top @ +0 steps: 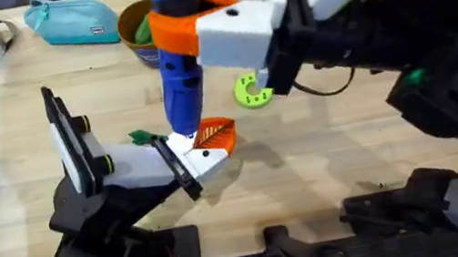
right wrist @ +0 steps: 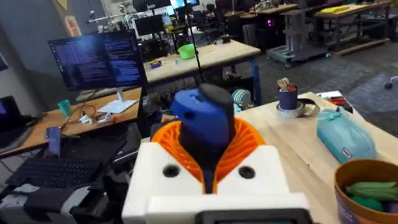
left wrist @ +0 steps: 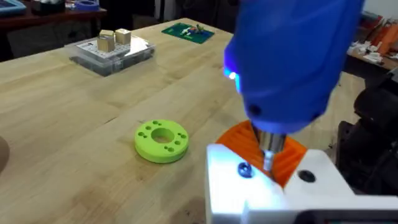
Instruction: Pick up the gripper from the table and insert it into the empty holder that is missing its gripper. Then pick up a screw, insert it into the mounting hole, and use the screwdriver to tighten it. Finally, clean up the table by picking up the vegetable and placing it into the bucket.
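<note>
Gripping the screwdriver [top: 179,72] upright, the right gripper [top: 194,25] presses its tip, seemingly, into the holder [top: 147,164] beside the gripper [top: 215,135]; bucket [top: 136,32] at twelve o'clock.

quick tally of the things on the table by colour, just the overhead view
blue: 1, the cup of sticks
green: 2, ring disc and vegetable
teal: 1, zip pouch
mustard-yellow: 1, the bucket
total: 5
</note>
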Robot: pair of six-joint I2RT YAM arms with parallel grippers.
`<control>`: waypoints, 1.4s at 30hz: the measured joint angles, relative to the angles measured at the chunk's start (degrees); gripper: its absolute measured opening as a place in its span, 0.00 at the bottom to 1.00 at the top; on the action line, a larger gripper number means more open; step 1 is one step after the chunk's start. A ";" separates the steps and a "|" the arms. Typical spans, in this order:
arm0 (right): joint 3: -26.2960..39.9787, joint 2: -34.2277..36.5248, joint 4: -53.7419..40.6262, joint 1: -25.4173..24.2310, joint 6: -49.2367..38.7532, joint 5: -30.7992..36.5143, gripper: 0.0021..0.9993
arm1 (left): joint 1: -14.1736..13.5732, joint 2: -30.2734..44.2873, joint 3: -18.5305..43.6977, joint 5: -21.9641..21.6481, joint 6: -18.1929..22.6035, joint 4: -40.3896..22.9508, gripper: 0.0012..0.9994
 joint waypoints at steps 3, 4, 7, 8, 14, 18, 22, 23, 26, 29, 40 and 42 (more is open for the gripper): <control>-0.02 0.94 -0.01 0.00 -0.06 -0.01 0.04 | 0.00 -0.02 0.00 0.00 -0.02 0.01 0.01; -0.04 1.11 -0.02 0.00 -0.19 -0.01 0.04 | 0.00 -0.02 0.00 0.00 -0.02 0.01 0.01; -0.04 1.16 0.01 0.00 -0.69 0.01 0.04 | 0.00 -0.02 0.00 0.00 -0.02 0.01 0.01; -0.04 1.16 0.09 0.00 -0.83 0.01 0.04 | 0.00 -0.02 0.00 0.00 0.00 0.01 0.01; -0.04 1.16 0.10 0.00 -2.07 0.01 0.04 | 0.00 0.00 0.00 0.00 -0.02 0.01 0.01; -0.04 1.16 0.09 0.00 -2.82 0.01 0.03 | 0.00 -0.02 0.00 0.00 -0.02 0.01 0.01; -0.04 1.16 0.10 0.00 -3.43 0.01 0.03 | 0.00 -0.02 0.00 0.00 0.00 0.01 0.01; -0.04 1.16 0.09 0.00 -3.53 0.01 0.03 | 0.00 -0.02 0.00 0.00 0.00 0.01 0.01; -0.04 1.16 0.10 0.00 -3.86 0.00 0.03 | 0.00 0.00 0.00 0.00 0.00 0.01 0.01; -0.04 1.16 0.09 0.00 -4.18 0.01 0.03 | 0.00 -0.01 0.00 0.00 -0.02 -0.01 0.01; -0.04 1.16 -0.88 0.00 -5.01 -0.01 0.03 | 0.00 -0.02 0.00 0.00 -0.02 -0.01 0.01; -0.04 1.16 -1.05 0.00 -5.03 0.01 0.03 | 0.00 -0.02 0.00 0.00 -0.01 -0.01 0.01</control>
